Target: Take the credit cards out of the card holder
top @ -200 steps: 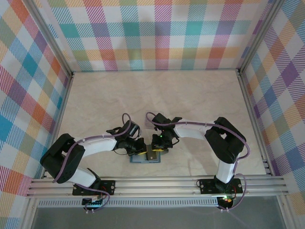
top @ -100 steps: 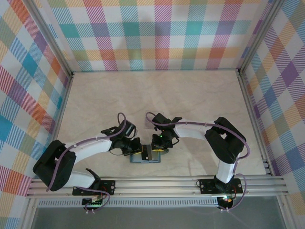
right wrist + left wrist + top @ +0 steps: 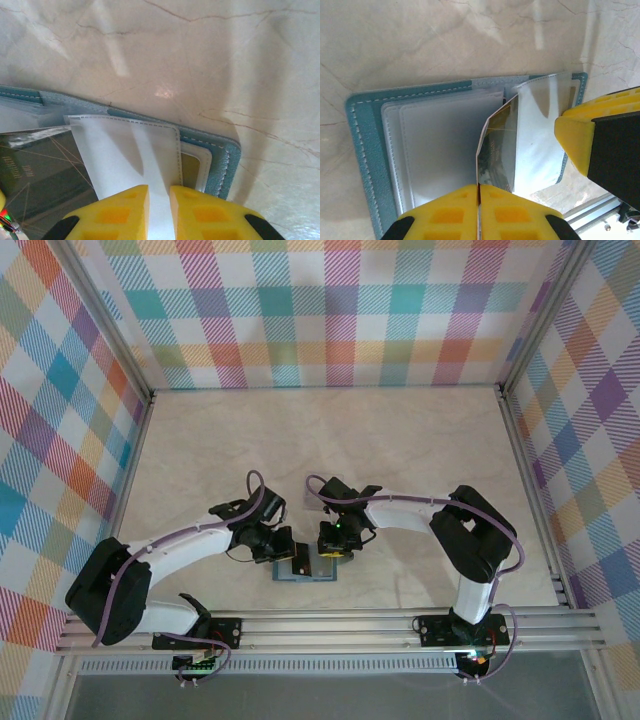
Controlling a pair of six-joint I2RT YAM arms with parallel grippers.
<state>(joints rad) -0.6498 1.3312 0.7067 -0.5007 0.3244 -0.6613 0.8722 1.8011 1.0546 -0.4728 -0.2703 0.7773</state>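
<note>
The teal card holder [image 3: 312, 577] lies open on the table near the front edge, its clear sleeves showing [image 3: 365, 130]. My left gripper [image 3: 479, 186] is shut on the lower edge of a dark credit card [image 3: 497, 145], which stands on edge partly out of a sleeve. In the top view that left gripper [image 3: 291, 560] is at the holder's left half with the dark card [image 3: 299, 562] beside it. My right gripper [image 3: 159, 187] is part open over a clear plastic sleeve [image 3: 140, 150] of the holder [image 3: 222, 165]. An olive card [image 3: 190, 170] sits in the pocket beneath.
The marble tabletop [image 3: 330, 440] stretches behind the holder. Plaid walls [image 3: 330, 310] close in the back and both sides. A metal rail [image 3: 330, 625] runs along the near edge, right in front of the holder. The right gripper's yellow finger [image 3: 580, 135] is close beside the dark card.
My left arm has swung its elbow outward and the gripper has shifted a little, drawing the dark card further out of the holder. The right arm has not moved.
</note>
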